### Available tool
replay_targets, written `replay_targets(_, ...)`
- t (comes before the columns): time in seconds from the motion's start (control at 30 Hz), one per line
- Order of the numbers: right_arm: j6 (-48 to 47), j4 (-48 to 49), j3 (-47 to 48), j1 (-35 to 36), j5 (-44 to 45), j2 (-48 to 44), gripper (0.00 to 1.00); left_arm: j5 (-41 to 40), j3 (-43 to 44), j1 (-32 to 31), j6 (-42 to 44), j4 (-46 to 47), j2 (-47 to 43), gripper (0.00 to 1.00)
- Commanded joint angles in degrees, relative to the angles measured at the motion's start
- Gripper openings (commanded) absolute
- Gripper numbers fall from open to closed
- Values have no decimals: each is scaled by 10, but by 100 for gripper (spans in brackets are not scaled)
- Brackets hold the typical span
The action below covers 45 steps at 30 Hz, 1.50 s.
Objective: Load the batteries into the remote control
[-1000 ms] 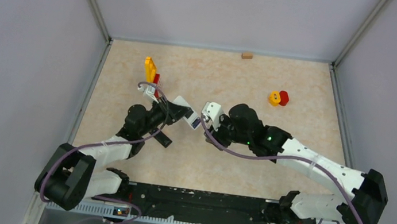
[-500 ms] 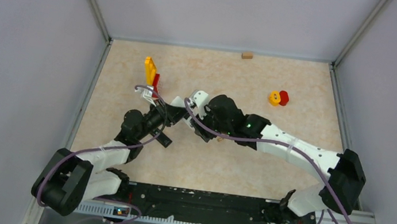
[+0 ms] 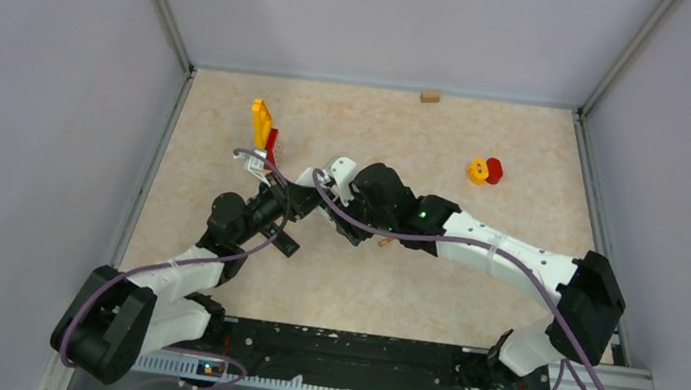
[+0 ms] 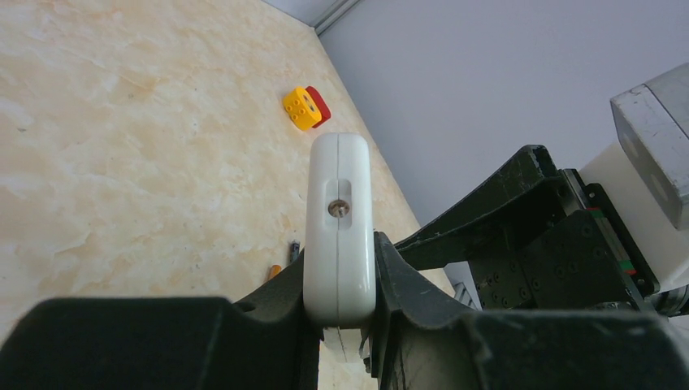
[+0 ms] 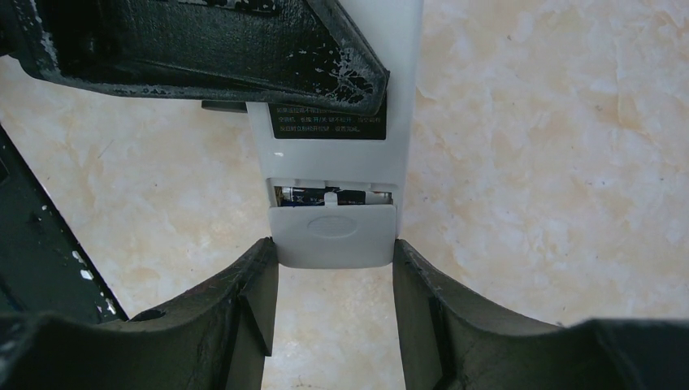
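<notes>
The white remote control is clamped between the left fingers, which are clenched on its two broad faces, and it is held clear of the worktop. The right fingers are set one on each side of the remote's far end, with their tips right at the side edges of the battery cover. Whether they press on it cannot be told. The cover is seen slid partly back, and in the gap above it batteries are seen lying in the compartment. Below the remote, a dark battery and an orange battery lie just beside each other on the worktop.

Compared with a second ago, the right arm has been swung to the left. Its wrist, then apart from the remote, has been brought up against the left arm's wrist. Its big elbow block has been carried inward from the right side of the worktop. Most of that travel was done by half a second ago. The left arm has been drawn slightly back and to the left. The yellow block and red block at the far right are found where they were, touching each other.
</notes>
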Motion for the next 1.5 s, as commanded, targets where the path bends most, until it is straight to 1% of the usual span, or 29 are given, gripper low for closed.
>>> replay_targets(0.0,-5,17,28,5,15,2,40,21,-7,-2,7,50,-19,0)
replay_targets(0.23,-14,21,29,5,9,2,40,24,-1,-2,7,40,-16,0)
replay_targets(0.33,-19,20,31,5,7,6,40,22,10,-2,6,17,-16,0)
replay_targets(0.57,-19,10,47,5,33,24,40,17,38,-2,5,-54,-15,0)
replay_targets(0.83,-16,7,60,7,50,38,40,23,40,-2,2,-53,-21,0)
replay_targets(1.0,-15,-4,72,6,43,50,40,31,35,-2,4,-41,-24,0)
replay_targets(1.47,11,-76,148,6,29,114,43,59,30,-2,-31,-21,-40,0)
